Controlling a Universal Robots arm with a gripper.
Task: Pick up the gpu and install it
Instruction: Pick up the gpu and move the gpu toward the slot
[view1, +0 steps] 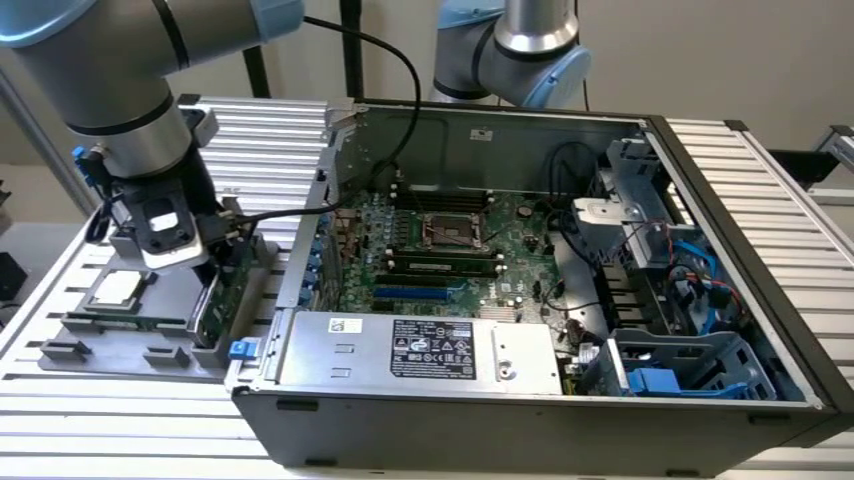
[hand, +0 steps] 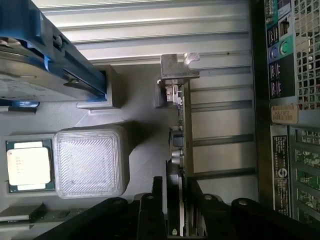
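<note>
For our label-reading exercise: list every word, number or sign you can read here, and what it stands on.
Nothing reads clearly enough to quote.
power supply label: print and logos, too small to read.
white sticker beside it: too small to read.
CPU chip: faint print, blurred.
case labels: blurred.
gpu: seen edge-on, no readable print.

Silver arm (view1: 120, 90), light-blue joint caps (view1: 563, 68), black cable (view1: 415, 95), black claw (hand: 176, 189)
</note>
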